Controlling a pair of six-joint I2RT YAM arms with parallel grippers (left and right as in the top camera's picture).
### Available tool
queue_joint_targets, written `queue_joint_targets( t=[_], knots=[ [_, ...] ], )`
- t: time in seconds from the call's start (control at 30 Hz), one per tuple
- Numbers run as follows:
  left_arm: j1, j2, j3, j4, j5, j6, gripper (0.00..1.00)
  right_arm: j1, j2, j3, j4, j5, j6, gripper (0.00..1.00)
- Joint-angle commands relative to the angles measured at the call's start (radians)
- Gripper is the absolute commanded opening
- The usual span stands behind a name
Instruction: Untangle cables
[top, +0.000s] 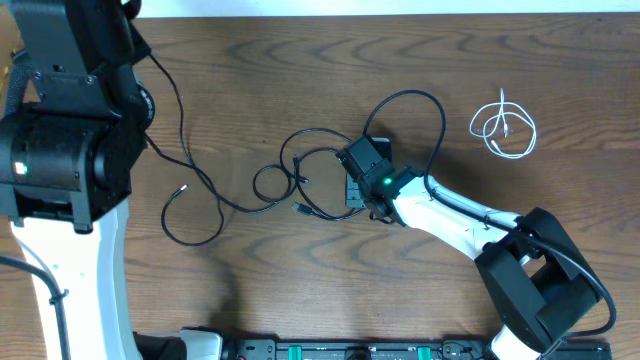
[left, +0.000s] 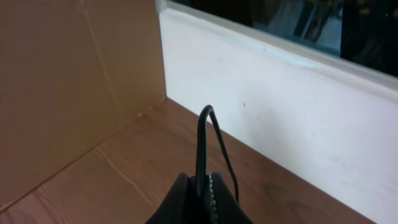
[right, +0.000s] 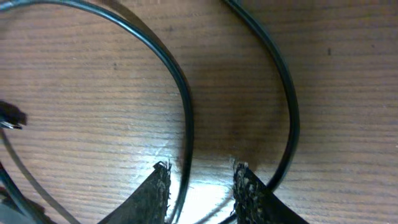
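Note:
Two black cables lie looped and crossed mid-table in a tangle (top: 300, 165). One thin strand (top: 185, 140) climbs from it to my raised left arm (top: 70, 110). My left gripper (left: 205, 180) is shut on that black cable (left: 202, 134), which arches up out of the jaws. My right gripper (top: 357, 162) is down on the tangle's right side. In the right wrist view it (right: 200, 169) stands open at the tabletop, one black strand (right: 186, 124) running between the fingers close to the left one, another (right: 289, 106) outside the right finger. The white cable (top: 503, 130) lies coiled apart at the right.
A loose black loop (top: 190, 225) with a small plug (top: 183, 188) lies left of the tangle, and another plug (top: 300, 210) sits below it. A bigger loop (top: 425, 105) arcs behind the right gripper. A cardboard wall (left: 62, 81) and a white wall (left: 280, 106) border the table.

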Motion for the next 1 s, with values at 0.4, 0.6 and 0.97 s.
queue_joint_targets(
  t=[0.4, 0.6, 0.97],
  knots=[
    [0.031, 0.003, 0.008, -0.017, 0.016, -0.018, 0.08, 0.031, 0.071, -0.003, 0.018, -0.033, 0.043, 0.22],
    [0.032, 0.003, 0.008, -0.023, 0.016, -0.018, 0.08, 0.020, 0.043, 0.005, -0.036, 0.031, 0.043, 0.02],
    [0.143, 0.005, 0.008, -0.061, 0.013, -0.139, 0.08, -0.132, -0.262, 0.060, -0.515, 0.407, 0.170, 0.02]
  ],
)
